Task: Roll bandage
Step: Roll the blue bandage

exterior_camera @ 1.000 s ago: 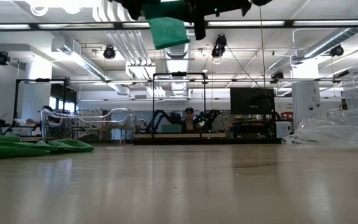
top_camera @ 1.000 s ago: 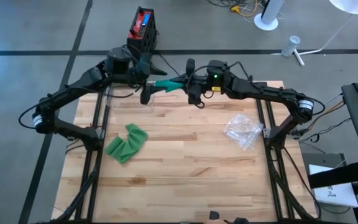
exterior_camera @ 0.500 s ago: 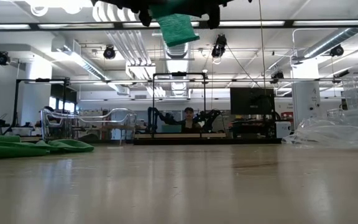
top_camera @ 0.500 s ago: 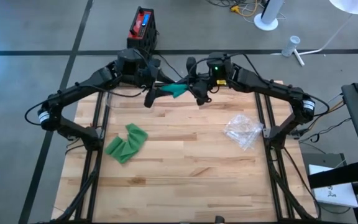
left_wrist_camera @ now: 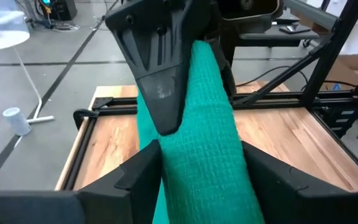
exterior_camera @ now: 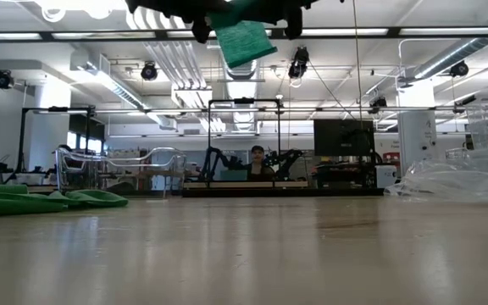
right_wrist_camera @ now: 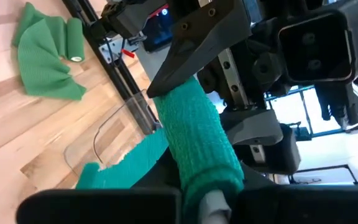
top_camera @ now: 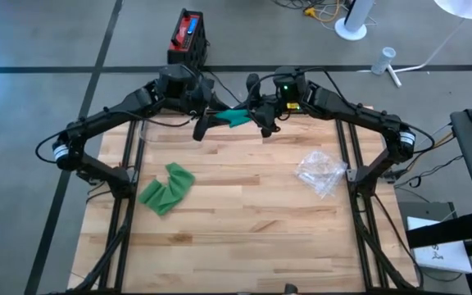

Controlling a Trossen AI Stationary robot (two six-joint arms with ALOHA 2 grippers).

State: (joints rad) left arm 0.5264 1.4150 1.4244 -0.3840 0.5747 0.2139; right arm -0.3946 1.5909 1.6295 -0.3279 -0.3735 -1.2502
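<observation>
Two dark arms met high above the far edge of the pale wooden bench (top_camera: pixel 244 213), both working a green woven bandage roll (top_camera: pixel 238 118) held in mid-air between them. The left gripper (top_camera: pixel 206 123) came in from the left and the right gripper (top_camera: pixel 262 121) from the right, so the roll's long axis ran roughly along the line joining them, level with the bench's back edge. In the right wrist view the roll (right_wrist_camera: pixel 199 140) sat between that arm's own jaws, which were clamped on its end around a pale core, while one tapered finger (right_wrist_camera: pixel 197 37) of the other arm pressed on the roll's far end. In the left wrist view the green fabric (left_wrist_camera: pixel 207 149) filled the gap between that arm's jaws, which appeared clamped on it too. A loose tail of bandage (exterior_camera: pixel 244 42) hung below the grippers in the low view, clear of the bench. Neither arm was nearer; each held one end, so I judged that winding in the tail would turn on rotation about that shared axis. A second, crumpled green bandage (top_camera: pixel 165 188) lay on the bench's left side, and a clear crinkled plastic wrapper (top_camera: pixel 320 172) lay towards the right, both well apart from the arms.
</observation>
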